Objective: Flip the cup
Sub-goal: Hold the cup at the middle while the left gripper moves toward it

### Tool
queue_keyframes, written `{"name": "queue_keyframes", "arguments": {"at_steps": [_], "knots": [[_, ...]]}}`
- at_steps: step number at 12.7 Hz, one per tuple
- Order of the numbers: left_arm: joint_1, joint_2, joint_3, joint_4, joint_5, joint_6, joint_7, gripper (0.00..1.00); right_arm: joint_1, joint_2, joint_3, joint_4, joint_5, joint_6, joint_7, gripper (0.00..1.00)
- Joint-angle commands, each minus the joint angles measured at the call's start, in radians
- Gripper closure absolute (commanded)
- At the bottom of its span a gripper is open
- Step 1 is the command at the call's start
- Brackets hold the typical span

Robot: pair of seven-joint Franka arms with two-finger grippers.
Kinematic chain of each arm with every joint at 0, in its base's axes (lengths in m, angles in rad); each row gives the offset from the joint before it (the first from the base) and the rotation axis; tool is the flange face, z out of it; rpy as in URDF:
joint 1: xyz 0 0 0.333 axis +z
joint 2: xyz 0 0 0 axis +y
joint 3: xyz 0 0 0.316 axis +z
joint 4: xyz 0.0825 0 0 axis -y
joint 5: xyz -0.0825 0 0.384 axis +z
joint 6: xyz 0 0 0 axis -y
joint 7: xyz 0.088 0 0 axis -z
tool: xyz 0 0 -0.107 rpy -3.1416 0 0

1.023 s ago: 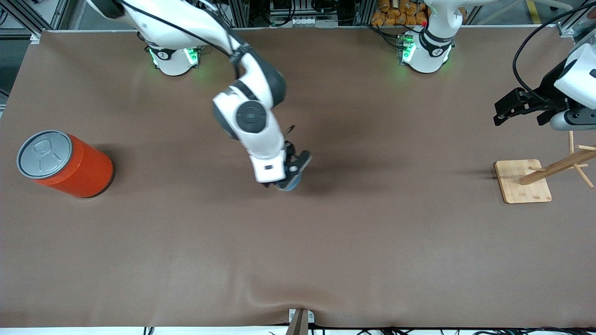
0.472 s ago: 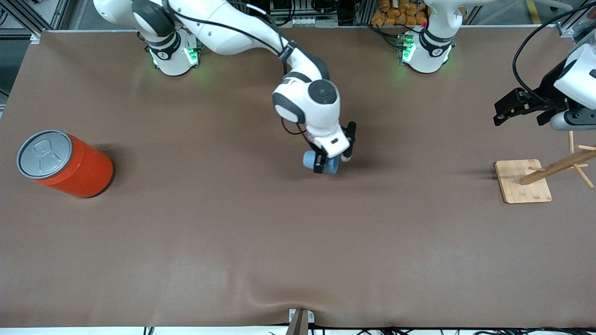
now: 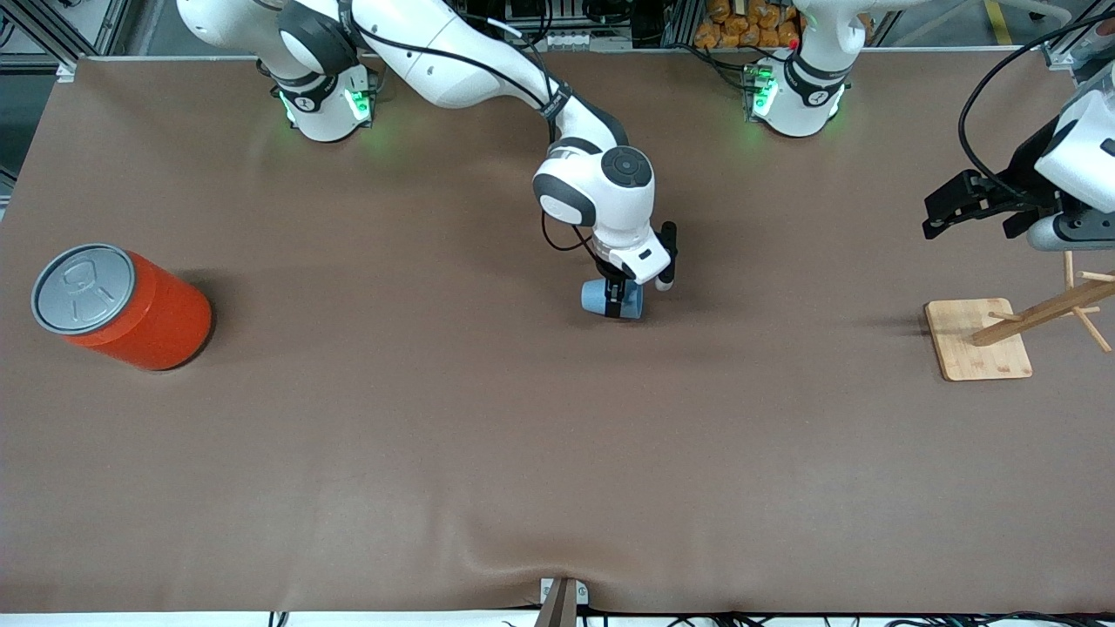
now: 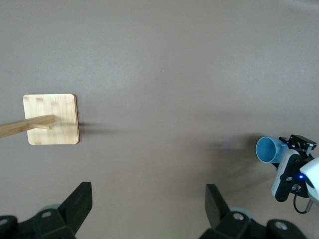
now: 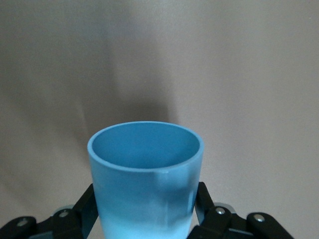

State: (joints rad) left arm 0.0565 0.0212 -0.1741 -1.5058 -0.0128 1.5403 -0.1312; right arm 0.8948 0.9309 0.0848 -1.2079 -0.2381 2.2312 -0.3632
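The light-blue cup (image 3: pixel 601 299) is held near the table's middle in my right gripper (image 3: pixel 620 300). It lies tilted on its side, low over the brown table, its mouth turned toward the left arm's end. In the right wrist view the cup (image 5: pixel 146 169) fills the space between the two black fingers (image 5: pixel 82 211), its darker blue inside showing. It also shows small in the left wrist view (image 4: pixel 269 149). My left gripper (image 3: pixel 971 218) is open and empty, up in the air over the left arm's end of the table, and it waits there (image 4: pixel 148 196).
A large orange can (image 3: pixel 122 305) with a grey pull-tab lid stands at the right arm's end. A wooden peg stand on a square base (image 3: pixel 980 340) stands at the left arm's end, under the left gripper; it also shows in the left wrist view (image 4: pixel 52 119).
My right arm has swung toward the left arm's end with the cup in it, and its wrist has turned, so the cup now shows more fully. The left arm has hardly moved.
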Motion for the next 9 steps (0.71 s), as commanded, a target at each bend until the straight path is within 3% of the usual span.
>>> {"name": "queue_keyframes", "arguments": {"at_steps": [1,6,7,8,9], "knots": [[0.006,0.002,-0.007,0.019,0.017,-0.003,0.005,0.0,0.024,0.025,-0.007,0.037,-0.029,-0.001,0.004,1.0],[-0.004,0.057,-0.007,0.01,0.01,-0.012,0.021,0.0,0.03,0.035,-0.007,0.019,-0.043,0.001,0.01,0.99],[-0.003,0.075,-0.01,0.013,0.002,-0.012,0.025,0.0,0.03,0.037,-0.007,0.019,-0.043,0.001,0.01,0.92],[-0.004,0.083,-0.012,0.012,-0.019,-0.012,0.025,0.0,0.03,0.037,-0.007,0.019,-0.043,0.001,0.01,0.79],[0.005,0.091,-0.012,0.009,-0.038,-0.014,0.025,0.0,0.03,0.037,-0.007,0.019,-0.049,0.002,0.007,0.01]]}}
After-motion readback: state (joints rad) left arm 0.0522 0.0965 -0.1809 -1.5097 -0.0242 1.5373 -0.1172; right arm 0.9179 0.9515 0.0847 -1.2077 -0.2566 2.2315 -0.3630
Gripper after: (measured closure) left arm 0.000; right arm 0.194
